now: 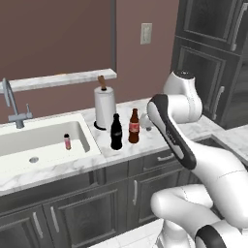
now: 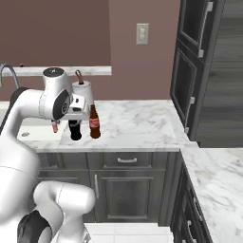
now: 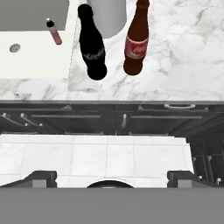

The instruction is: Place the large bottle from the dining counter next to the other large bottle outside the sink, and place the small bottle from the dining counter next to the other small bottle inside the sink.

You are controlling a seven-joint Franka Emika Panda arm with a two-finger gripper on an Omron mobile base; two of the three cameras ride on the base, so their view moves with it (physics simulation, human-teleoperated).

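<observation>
The brown bottle (image 1: 134, 126) stands upright on the worktop (image 1: 160, 138) just beside the near-black bottle (image 1: 116, 131), at its 3 o'clock. A small pink bottle (image 1: 67, 141), seemingly upright, is in the sink (image 1: 29, 145). The fingers (image 3: 112, 178) are spread open, empty.

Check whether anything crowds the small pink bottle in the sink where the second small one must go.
Nothing visible does. The small pink bottle stands alone in the white basin; the black bottle and brown bottle stand outside on the counter, right of the rim.
</observation>
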